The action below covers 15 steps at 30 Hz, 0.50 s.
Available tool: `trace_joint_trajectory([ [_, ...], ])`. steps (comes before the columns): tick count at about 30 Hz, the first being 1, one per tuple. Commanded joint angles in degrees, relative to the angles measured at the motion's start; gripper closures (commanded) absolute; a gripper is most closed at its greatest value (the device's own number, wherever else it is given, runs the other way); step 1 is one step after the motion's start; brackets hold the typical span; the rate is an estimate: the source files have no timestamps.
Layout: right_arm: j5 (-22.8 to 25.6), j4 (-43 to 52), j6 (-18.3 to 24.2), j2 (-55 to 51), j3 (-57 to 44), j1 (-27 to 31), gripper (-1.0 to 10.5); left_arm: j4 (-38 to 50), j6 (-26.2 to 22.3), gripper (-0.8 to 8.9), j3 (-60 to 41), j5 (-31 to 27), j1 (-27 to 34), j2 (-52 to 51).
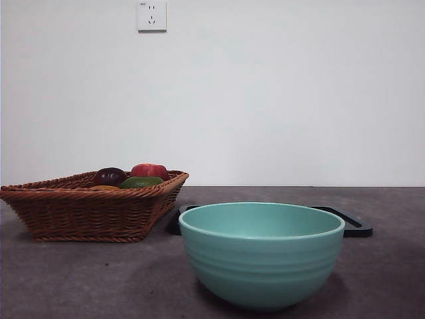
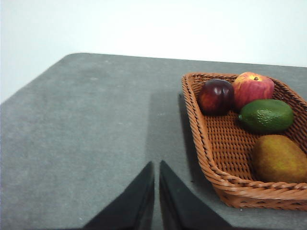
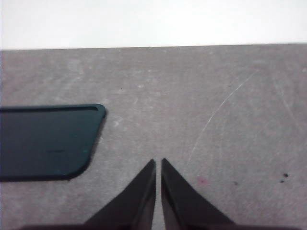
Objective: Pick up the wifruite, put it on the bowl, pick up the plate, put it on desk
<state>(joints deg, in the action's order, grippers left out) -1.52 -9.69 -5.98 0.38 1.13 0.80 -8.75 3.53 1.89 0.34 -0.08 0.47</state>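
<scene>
Wifruite [image 2: 279,158] lies in the basket [image 2: 211,143], well ahead of the left claw [image 2: 157,165] and to its right, both claws' jaws together.

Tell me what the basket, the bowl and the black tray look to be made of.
Basket: woven wicker or rattan, brown, going by the visible braided strands and rim.
Bowl: probably glazed ceramic, teal-green, smooth with a soft sheen and faint ribs around the outside; a coated plastic cannot be ruled out.
Black tray: smooth, glossy, with a raised rim; likely plastic or lacquered, not certain.
</scene>
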Motion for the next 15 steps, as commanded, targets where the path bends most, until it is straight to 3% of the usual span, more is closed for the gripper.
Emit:
trace_joint_trajectory([
  [1,-0.04,0.17,-5.73,-0.13,2.14,0.04,9.4,0.68,2.10,7.98,1.64,0.57,-0.07,0.57],
  [9,0.42,-3.89,-13.81,2.12,10.91,0.02,9.4,0.94,7.19,7.98,10.69,0.61,-0.57,5.86],
  [15,-3.87,-9.35,-15.32,8.50,19.93,-0.63,9.4,0.17,7.13,7.98,20.48,3.54,-1.20,14.19],
])
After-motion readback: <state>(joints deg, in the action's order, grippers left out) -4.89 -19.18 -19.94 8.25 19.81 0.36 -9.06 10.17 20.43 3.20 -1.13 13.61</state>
